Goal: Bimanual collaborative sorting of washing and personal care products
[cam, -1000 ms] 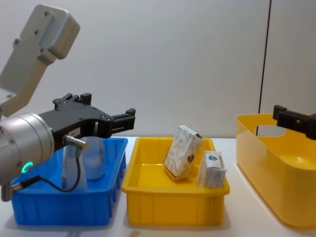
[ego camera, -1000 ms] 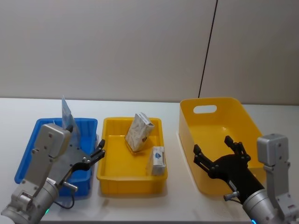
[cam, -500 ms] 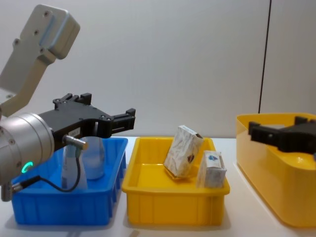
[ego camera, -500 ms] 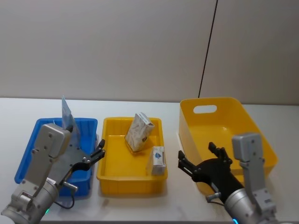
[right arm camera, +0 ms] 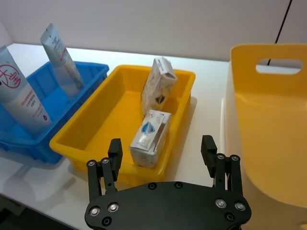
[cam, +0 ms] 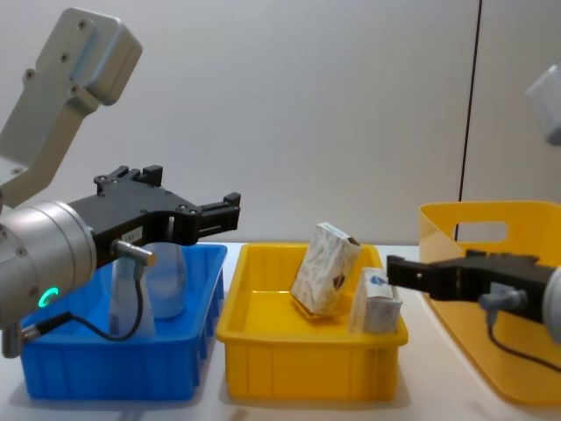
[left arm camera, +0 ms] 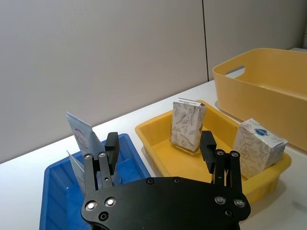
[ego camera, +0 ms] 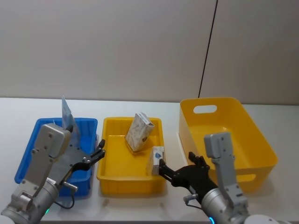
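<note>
A plain, pale grey-beige wall (ego camera: 117,46) stands behind a smooth white desk (ego camera: 14,116). One thin dark line (ego camera: 209,46) slants down the wall right of centre, perhaps a panel seam or a cable. Lighting is soft and even.

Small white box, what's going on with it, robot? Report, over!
Both open: right end effector just beside small white box in yellow tray, left end effector above blue bin. Nothing gripped. Close behind box, patterned carton leaning.

The left gripper (ego camera: 96,155) hangs at the lower left of the head view, level and pointing right, its fingers spread wide. The right gripper (ego camera: 177,167) sits low at the centre, pointing left, fingers likewise apart.
</note>
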`<state>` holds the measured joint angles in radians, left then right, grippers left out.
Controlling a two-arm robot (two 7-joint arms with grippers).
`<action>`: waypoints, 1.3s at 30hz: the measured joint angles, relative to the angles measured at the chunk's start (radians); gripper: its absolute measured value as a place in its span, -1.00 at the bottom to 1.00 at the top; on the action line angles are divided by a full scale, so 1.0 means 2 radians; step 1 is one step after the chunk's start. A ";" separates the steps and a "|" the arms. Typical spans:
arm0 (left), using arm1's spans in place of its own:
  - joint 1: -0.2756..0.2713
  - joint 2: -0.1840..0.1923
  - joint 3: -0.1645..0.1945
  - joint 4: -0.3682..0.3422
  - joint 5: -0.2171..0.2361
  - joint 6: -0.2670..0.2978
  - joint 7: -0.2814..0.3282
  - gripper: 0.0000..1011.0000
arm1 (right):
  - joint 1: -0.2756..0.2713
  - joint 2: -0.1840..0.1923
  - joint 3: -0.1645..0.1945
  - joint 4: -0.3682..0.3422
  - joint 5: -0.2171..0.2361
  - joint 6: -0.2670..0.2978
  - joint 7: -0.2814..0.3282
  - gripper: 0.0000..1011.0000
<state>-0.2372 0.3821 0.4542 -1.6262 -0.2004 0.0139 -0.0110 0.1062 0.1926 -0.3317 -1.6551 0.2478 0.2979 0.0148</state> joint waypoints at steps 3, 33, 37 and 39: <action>0.000 0.000 0.000 0.000 0.000 0.000 0.000 0.98 | 0.007 -0.010 -0.002 0.010 0.000 0.010 -0.003 0.99; 0.000 0.000 0.000 0.000 0.000 0.000 0.000 0.98 | 0.100 -0.089 -0.019 0.133 -0.024 0.077 -0.044 0.99; 0.000 0.000 0.000 0.000 0.000 0.000 0.000 0.98 | 0.108 -0.095 -0.018 0.145 -0.026 0.084 -0.047 0.99; 0.000 0.000 0.000 0.000 0.000 0.000 0.000 0.98 | 0.113 -0.099 -0.017 0.152 -0.027 0.088 -0.049 0.98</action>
<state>-0.2372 0.3821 0.4542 -1.6262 -0.2004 0.0139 -0.0110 0.3316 -0.0049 -0.3666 -1.3507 0.1938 0.4729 -0.0834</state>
